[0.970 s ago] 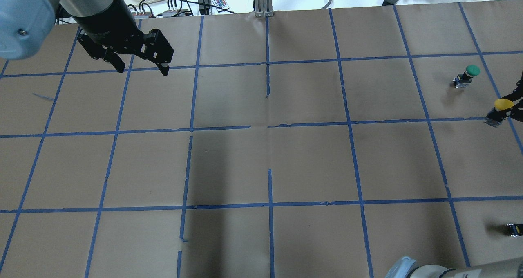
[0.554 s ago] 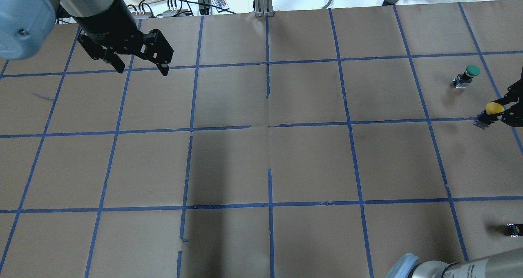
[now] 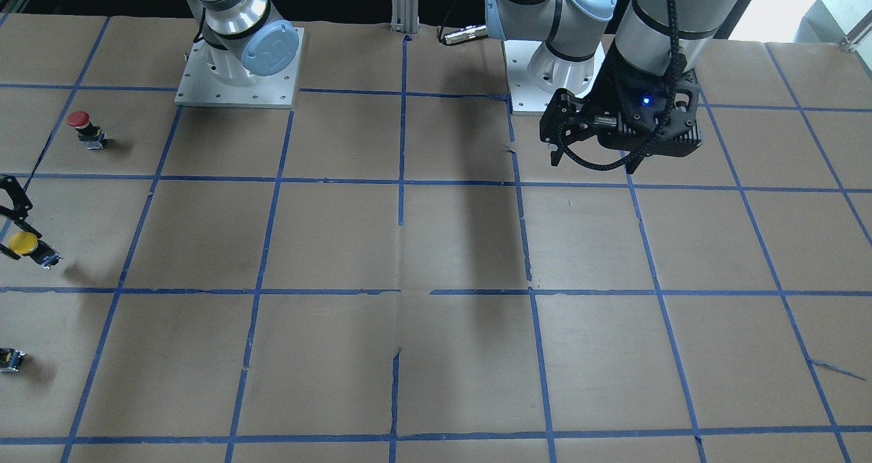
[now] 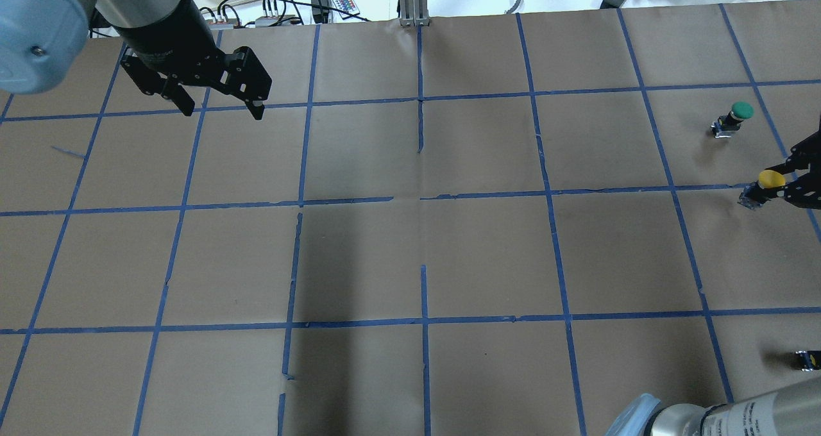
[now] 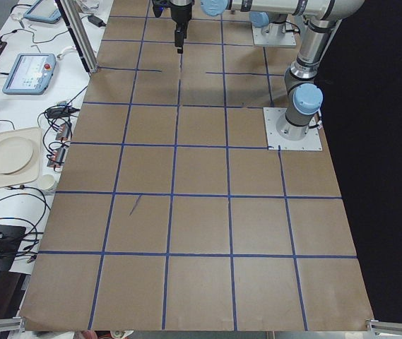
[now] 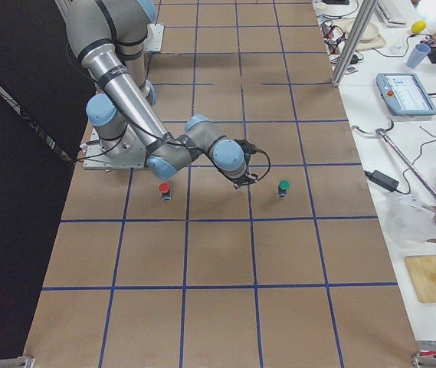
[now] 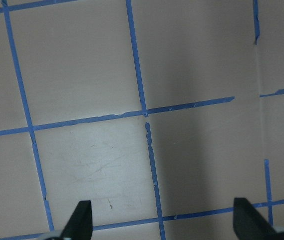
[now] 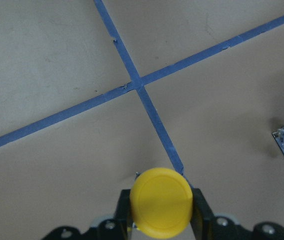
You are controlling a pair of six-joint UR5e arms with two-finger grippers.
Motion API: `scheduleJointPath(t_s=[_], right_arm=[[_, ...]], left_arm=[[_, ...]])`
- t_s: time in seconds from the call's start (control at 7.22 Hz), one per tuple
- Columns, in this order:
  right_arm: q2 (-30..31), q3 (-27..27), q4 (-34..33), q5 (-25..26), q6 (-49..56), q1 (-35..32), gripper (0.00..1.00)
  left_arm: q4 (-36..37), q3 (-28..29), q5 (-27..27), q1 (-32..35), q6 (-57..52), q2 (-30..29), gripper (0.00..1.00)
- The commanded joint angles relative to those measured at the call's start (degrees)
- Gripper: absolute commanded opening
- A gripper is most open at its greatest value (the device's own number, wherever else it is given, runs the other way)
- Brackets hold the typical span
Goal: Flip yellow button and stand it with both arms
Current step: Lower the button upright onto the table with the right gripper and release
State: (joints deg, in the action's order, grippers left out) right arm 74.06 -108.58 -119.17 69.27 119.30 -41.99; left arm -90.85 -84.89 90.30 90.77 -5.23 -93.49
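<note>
The yellow button (image 4: pixel 770 179) is at the far right edge of the overhead view, tilted, with its grey body (image 4: pixel 749 199) lower left of the cap. My right gripper (image 4: pixel 784 186) is shut on it. In the right wrist view the yellow cap (image 8: pixel 161 202) sits between the two fingers (image 8: pixel 124 210). It also shows at the left edge of the front view (image 3: pixel 24 243), a little above its shadow. My left gripper (image 4: pixel 221 110) hangs open and empty at the far left; it also shows in the front view (image 3: pixel 591 158) and the left wrist view (image 7: pixel 164 220).
A green-capped button (image 4: pixel 737 115) stands just beyond the yellow one. A red-capped button (image 3: pixel 82 126) stands on its robot side. The red-capped button's dark body shows at the overhead view's right edge. Cables and devices (image 4: pixel 288 6) lie past the table's far edge.
My right gripper has carried the yellow button a little left and toward the robot in the overhead view. The left arm has not moved.
</note>
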Motion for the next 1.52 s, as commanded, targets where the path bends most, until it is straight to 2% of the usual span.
scheduleJointPath(t_s=[0.0,0.42,0.55,1.11,1.39], right_arm=[[-0.2,-0.1,0.7,-0.1,5.6,0.5,0.07],[-0.5,-0.1,0.6,-0.7,12.2,0.5,0.1],[-0.7,-0.1,0.6,-0.8,12.2,0.5,0.17],[-1.6,-0.1,0.6,-0.7,12.0,0.5,0.21],[-1.7,-0.1,0.7,-0.7,11.7,0.5,0.33]], left_arm=[[0.0,0.0,0.2,0.1,1.0,0.0,1.0],[-0.1,0.0,0.1,0.1,1.1,0.1,1.0],[-0.1,0.0,0.1,0.0,1.1,0.1,1.0],[0.0,0.0,0.1,0.1,1.1,0.1,1.0],[0.0,0.0,0.1,0.0,1.1,0.1,1.0]])
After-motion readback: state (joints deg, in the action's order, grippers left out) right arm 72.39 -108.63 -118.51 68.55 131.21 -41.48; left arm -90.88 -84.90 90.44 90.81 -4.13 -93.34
